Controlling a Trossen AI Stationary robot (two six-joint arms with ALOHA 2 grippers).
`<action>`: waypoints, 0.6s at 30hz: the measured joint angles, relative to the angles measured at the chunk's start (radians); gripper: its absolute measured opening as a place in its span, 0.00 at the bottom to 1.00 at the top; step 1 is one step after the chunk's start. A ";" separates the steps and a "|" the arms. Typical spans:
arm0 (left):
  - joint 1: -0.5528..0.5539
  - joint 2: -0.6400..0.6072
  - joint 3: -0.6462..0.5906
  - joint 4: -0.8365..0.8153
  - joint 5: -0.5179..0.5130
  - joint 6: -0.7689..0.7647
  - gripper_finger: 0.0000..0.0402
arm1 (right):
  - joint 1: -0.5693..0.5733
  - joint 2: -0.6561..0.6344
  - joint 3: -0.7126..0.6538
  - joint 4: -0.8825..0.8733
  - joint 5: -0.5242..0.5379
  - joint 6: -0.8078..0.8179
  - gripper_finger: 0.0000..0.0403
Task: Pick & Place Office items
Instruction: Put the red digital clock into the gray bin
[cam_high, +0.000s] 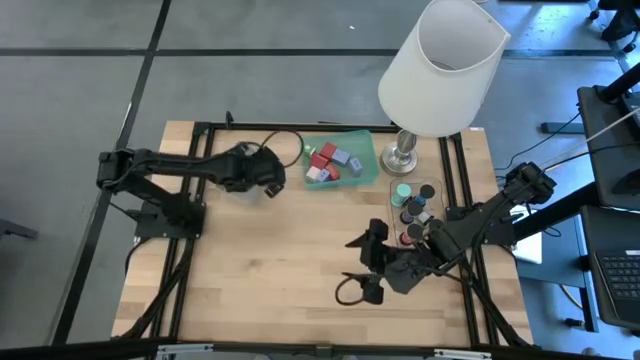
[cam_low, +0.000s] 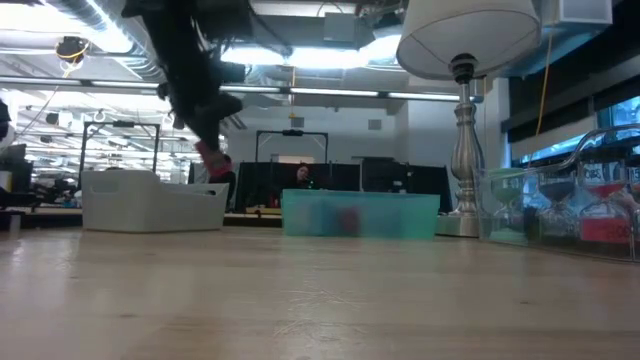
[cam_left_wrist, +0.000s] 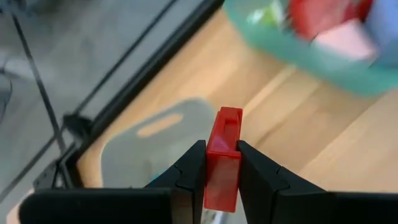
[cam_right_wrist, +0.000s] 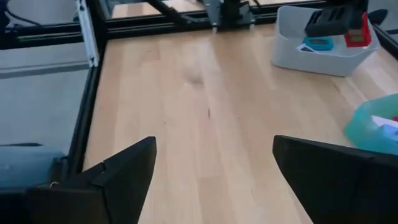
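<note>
The left gripper (cam_left_wrist: 221, 180) is clamped on a red bar (cam_left_wrist: 222, 158), which stands upright between the two dark fingers (cam_left_wrist: 188, 173) with its notched top end clear above them; in the right wrist view that same gripper (cam_right_wrist: 348, 28) hangs over the grey tray (cam_right_wrist: 323, 59), the red piece (cam_right_wrist: 356, 38) at its tip and a teal bar (cam_right_wrist: 318, 44) lying inside the tray below it; from above, the left arm reaches across the far left part of the table (cam_high: 270, 270), its gripper (cam_high: 268, 180) just beside the green tray (cam_high: 345, 145); the low view shows it (cam_low: 210, 150) held up off the table, above the grey tray (cam_low: 150, 205)

The green tray holds red, pink and lavender blocks (cam_high: 330, 163) (their count cannot be told from above); the clear tray (cam_high: 395, 212) stands near the lamp (cam_high: 440, 60) and carries black short cylinders (cam_high: 427, 191) and a mint-green cap (cam_high: 401, 190), though how each sits in it is unclear

The right gripper (cam_right_wrist: 214, 165) has its fingers (cam_right_wrist: 124, 168) spread wide with nothing between them, only bare wood; in the high view it (cam_high: 372, 262) is held well above the near right part of the table, just beside the clear tray
</note>
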 joint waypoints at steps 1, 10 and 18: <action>0.020 0.000 0.000 -0.020 0.021 0.004 0.17 | 0.000 0.000 0.000 -0.003 -0.002 0.000 0.81; 0.128 0.004 0.002 -0.081 0.298 0.102 0.17 | -0.002 0.000 0.000 -0.015 0.001 -0.004 0.81; 0.149 0.004 -0.007 -0.132 0.300 0.124 0.17 | -0.003 0.007 0.000 -0.018 0.000 0.000 0.81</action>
